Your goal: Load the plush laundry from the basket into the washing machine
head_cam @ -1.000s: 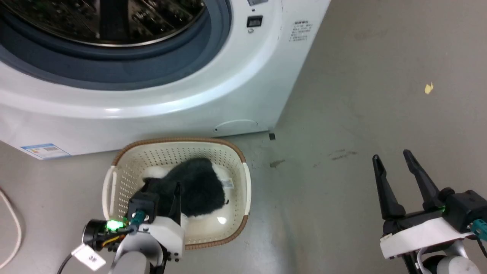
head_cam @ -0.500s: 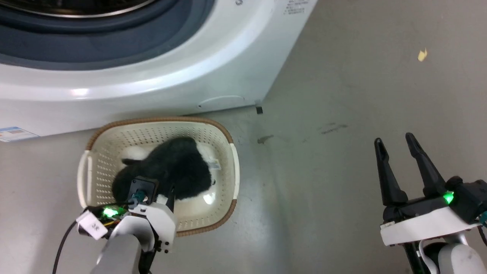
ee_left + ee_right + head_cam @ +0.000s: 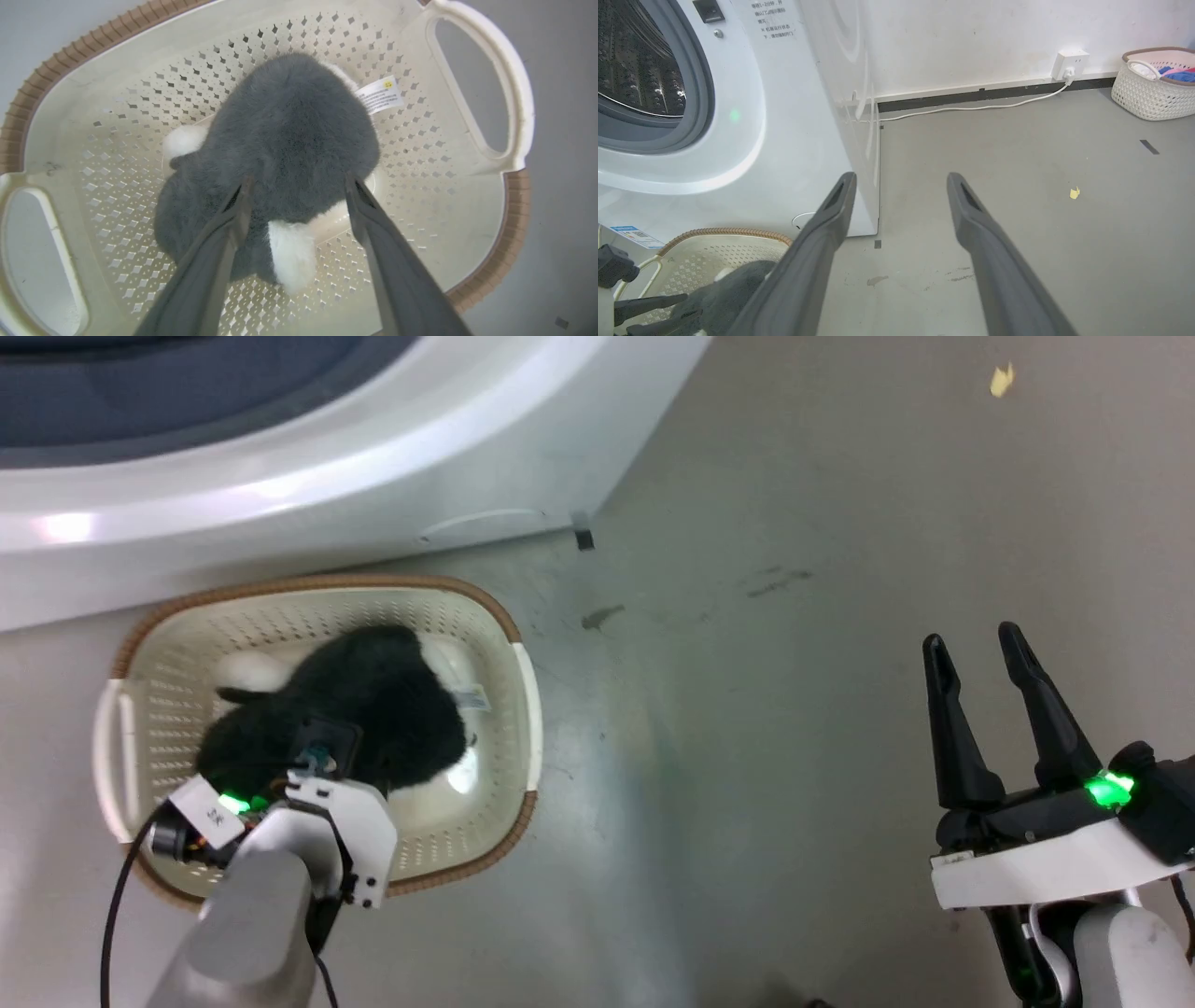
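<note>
Between left gripper (image 3: 297,179) tips, spread wide: plush (image 3: 289,116), lying in basket (image 3: 467,196) just beneath, not yet clamped. Well off to that gripper's right: right gripper (image 3: 971,639), parted, holding nothing. Early on, seemingly: yet to clamp, lift, carry into washer (image 3: 784,116).

Plush (image 3: 289,121) in basket (image 3: 472,186), washer (image 3: 327,495) beyond.
Fluffy black-and-white plush lies between the left gripper's (image 3: 297,178) spread fingers on the cream perforated floor.
</note>
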You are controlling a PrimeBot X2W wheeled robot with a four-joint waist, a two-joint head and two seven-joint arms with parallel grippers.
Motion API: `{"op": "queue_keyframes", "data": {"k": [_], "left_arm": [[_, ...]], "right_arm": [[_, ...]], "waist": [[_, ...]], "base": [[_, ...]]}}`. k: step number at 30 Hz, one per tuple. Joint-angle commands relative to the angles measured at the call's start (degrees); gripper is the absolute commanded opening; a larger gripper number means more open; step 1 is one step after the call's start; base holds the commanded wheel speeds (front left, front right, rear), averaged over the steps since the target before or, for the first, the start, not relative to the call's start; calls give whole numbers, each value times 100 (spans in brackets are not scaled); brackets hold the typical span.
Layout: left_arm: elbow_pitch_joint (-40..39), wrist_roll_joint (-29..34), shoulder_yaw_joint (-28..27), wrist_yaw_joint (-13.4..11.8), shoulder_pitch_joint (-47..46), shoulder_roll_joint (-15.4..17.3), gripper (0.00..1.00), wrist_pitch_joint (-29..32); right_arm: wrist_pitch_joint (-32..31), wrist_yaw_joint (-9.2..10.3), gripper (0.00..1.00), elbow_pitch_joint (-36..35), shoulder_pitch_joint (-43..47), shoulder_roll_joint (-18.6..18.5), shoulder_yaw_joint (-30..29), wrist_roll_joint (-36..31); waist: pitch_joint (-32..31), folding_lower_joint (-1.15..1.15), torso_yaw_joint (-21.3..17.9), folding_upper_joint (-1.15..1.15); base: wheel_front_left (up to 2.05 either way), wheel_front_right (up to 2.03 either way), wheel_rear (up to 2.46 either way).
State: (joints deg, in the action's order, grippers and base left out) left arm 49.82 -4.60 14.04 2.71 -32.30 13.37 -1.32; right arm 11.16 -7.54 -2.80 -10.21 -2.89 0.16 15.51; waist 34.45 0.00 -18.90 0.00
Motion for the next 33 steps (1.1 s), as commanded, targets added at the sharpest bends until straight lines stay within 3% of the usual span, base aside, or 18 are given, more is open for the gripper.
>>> {"op": "queue_keyframes", "data": {"k": [1,7,25,31,32,33], "left_arm": [[153,14,53,-6,-198,53,100,23],[609,62,224,-70,-658,313,100,140],[1920,142,912,244,-2160,835,100,1276],[2184,-39,936,305,-2307,844,100,1397],[2180,-69,938,325,-2289,824,0,1372],[2174,-97,937,341,-2267,817,0,1327]], "right_arm": [[52,4,100,-39,-96,1,15,79],[124,4,100,-36,-200,2,73,256],[339,5,100,-70,-538,2,198,624],[384,5,100,-52,-600,2,187,694],[384,5,100,-43,-603,2,193,693],[384,5,100,-32,-609,2,201,696]], "waist": [[155,0,-112,0],[492,0,-297,0],[1519,0,-745,0],[1709,0,-817,0],[1703,0,-818,0],[1687,0,-826,0]], "base": [[0,0,0],[0,0,0],[0,0,0],[0,0,0],[0,0,0],[0,0,0]]}}
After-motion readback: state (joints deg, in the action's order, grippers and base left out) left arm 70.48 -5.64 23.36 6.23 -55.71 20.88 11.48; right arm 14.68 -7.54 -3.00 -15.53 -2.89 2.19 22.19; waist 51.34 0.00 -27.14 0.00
